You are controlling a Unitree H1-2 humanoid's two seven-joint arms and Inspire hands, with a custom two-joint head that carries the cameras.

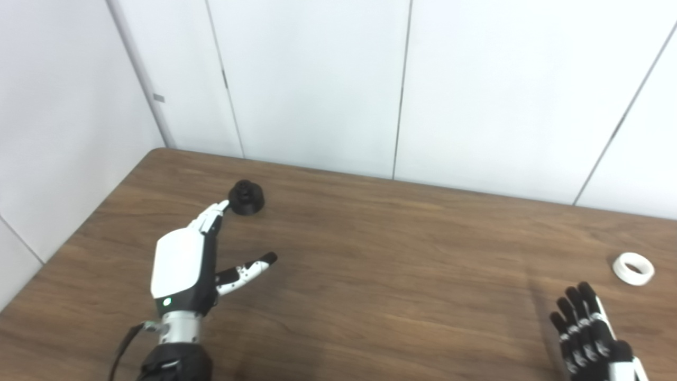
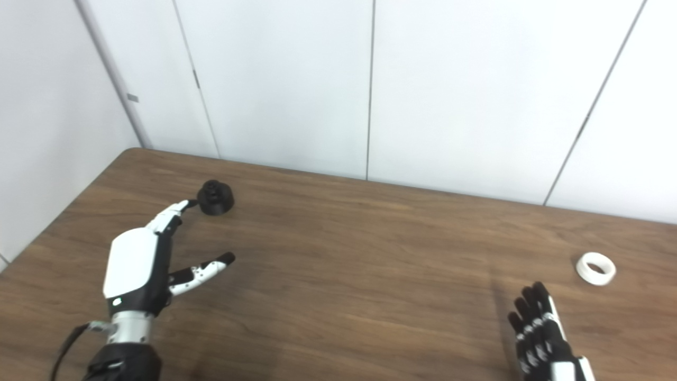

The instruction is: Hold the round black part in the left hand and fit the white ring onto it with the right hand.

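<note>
Left eye view: both hands empty over the counter (image 1: 370,264).
Left hand (image 1: 182,264): fingers spread apart, holding nothing.
Round black part (image 1: 246,198): just beyond its fingertips, looks to be touching or nearly so, sitting upright.
Right hand (image 1: 589,333): fingers extended, loosely together, holding nothing.
White ring (image 1: 633,268): lying flat, ahead and to the right of it, near.
Nearer hand: left for part, right for ring.
Writing: none readable.

Place: a bare lab or test room.
Walls: plain white panels (image 1: 317,79) with thin seams, beyond both hands.
Worktop: a brown wood-grain worktop (image 1: 396,254) set into the corner, under the hands.
</note>
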